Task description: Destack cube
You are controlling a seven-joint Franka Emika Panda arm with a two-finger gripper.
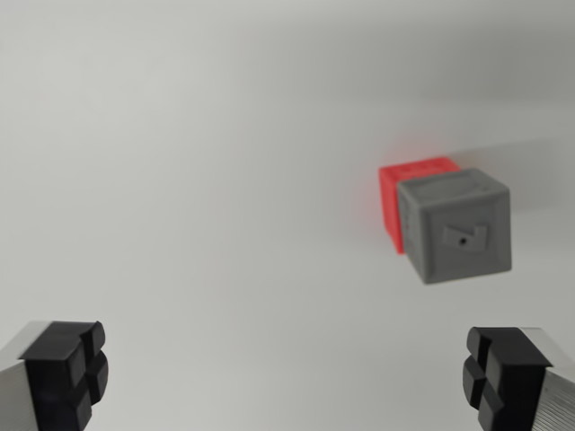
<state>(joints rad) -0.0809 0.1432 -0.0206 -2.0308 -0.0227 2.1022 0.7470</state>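
Note:
A grey cube (456, 224) sits stacked on a red cube (404, 193), of which only part shows behind it, at the wrist view's right. The grey cube's near face carries a small raised mark with a hole. My gripper (286, 377) is open, with its black pads (67, 370) at the bottom corners of the view and nothing between them. The stack lies ahead of the gripper and off towards its right finger, apart from both fingers.
The cubes rest on a plain white surface (198, 180) that fills the whole view. A faint shadow band runs to the right of the stack.

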